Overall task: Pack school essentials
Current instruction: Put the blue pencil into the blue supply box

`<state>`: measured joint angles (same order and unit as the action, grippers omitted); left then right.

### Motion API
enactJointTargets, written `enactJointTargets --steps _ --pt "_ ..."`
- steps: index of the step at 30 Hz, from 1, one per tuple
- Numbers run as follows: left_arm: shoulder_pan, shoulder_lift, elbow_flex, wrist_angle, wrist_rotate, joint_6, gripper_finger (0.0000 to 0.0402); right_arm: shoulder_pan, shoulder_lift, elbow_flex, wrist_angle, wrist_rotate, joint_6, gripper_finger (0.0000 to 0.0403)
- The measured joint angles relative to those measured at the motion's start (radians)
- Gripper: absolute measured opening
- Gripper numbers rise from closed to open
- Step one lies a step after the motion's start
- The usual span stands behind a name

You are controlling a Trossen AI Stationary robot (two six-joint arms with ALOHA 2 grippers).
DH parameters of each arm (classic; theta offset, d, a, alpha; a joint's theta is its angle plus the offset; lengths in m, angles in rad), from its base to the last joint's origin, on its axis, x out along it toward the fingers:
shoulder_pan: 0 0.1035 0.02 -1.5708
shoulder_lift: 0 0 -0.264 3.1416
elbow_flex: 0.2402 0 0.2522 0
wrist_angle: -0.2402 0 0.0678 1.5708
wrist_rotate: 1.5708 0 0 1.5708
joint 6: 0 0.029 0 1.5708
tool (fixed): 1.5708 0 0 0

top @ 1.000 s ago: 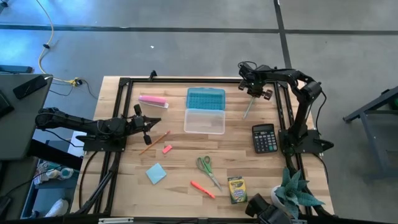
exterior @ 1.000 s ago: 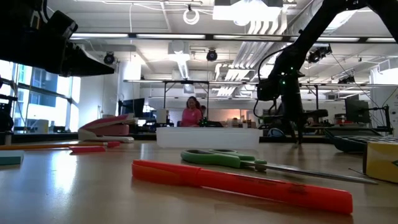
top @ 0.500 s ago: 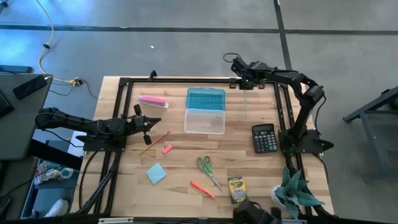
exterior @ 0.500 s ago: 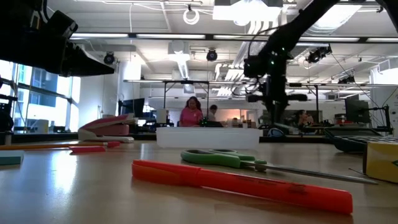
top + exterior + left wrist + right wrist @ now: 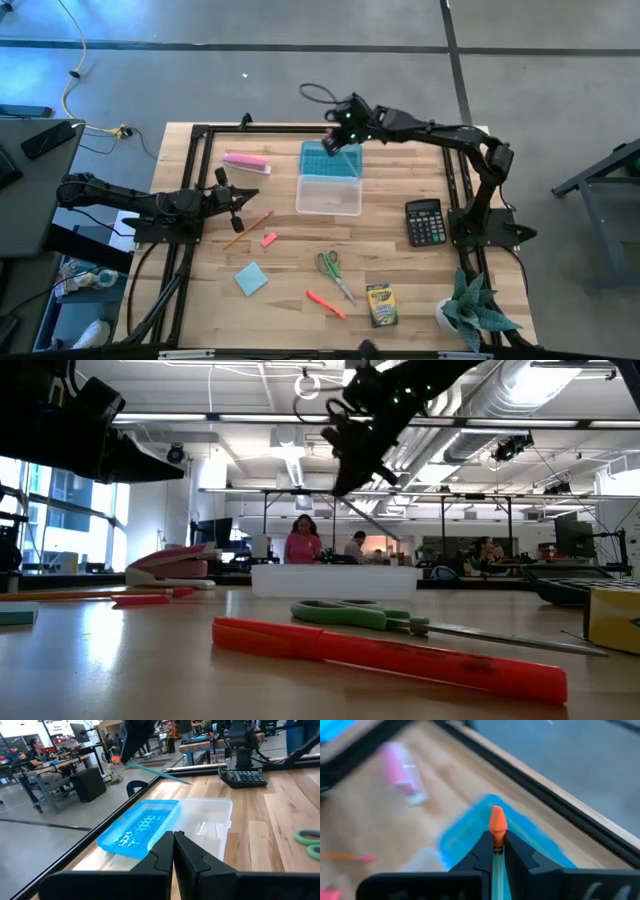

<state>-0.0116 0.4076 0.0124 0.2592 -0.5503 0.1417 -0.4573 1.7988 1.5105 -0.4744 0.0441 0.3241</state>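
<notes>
While the left gripper (image 5: 173, 840) rests shut and empty, the right gripper (image 5: 495, 842) holds a teal pencil (image 5: 496, 832) clamped above the blue case (image 5: 331, 158).

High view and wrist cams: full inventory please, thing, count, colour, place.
Case: 1, blue tray with clear lid open beside it, back centre of table.
Pink bar: 1, pink, back left, beside the case.
Pencil on table: 1, orange, left of centre.
Short piece: 1, orange-pink, beside that pencil.
Note pad: 1, light blue, front left.
Scissors: 1, green handles, front centre.
Marker: 1, orange, front centre.
Crayon box: 1, yellow-green, front right.
Calculator: 1, black, right side.
Plant: 1, green, front right corner.
Held pencil: 1, teal with orange eraser, above the blue tray.
Left pincer: shut, empty, left side.
Right pincer: shut on the held pencil.
</notes>
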Motion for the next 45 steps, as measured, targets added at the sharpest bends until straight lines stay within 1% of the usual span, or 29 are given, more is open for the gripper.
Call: enactJointTargets --steps 3,5,13,18,22,33,41,45 --pt "0.000 0.000 0.000 0.000 -0.008 -0.008 0.0000 0.050 0.000 -0.009 0.074 -0.039 -0.084 0.0014" --pt "0.000 0.000 0.000 0.000 -0.009 -0.008 0.0000 0.080 0.004 -0.018 0.097 -0.041 -0.138 0.0014" --pt "0.000 0.000 0.000 0.000 -0.011 -0.008 0.0000 0.173 0.052 -0.021 0.104 -0.055 -0.220 0.0014" --pt "0.000 0.000 0.000 -0.002 -0.011 -0.008 0.0000 0.210 0.104 -0.021 0.114 -0.050 -0.211 0.0014" --pt "0.000 0.000 0.000 -0.003 -0.011 -0.008 0.0000 0.229 0.140 -0.021 0.112 -0.019 -0.208 0.0014" --pt "0.000 0.000 0.000 -0.005 -0.011 -0.008 0.0000 0.262 0.148 -0.021 0.033 -0.021 -0.139 0.0014" --pt "0.000 0.000 0.000 -0.005 -0.011 -0.008 0.0000 0.261 0.148 -0.021 -0.002 -0.022 -0.073 0.0014" --pt "0.000 0.000 0.000 -0.005 -0.011 -0.008 0.0000 0.261 0.148 -0.021 -0.009 -0.022 -0.059 0.0026"
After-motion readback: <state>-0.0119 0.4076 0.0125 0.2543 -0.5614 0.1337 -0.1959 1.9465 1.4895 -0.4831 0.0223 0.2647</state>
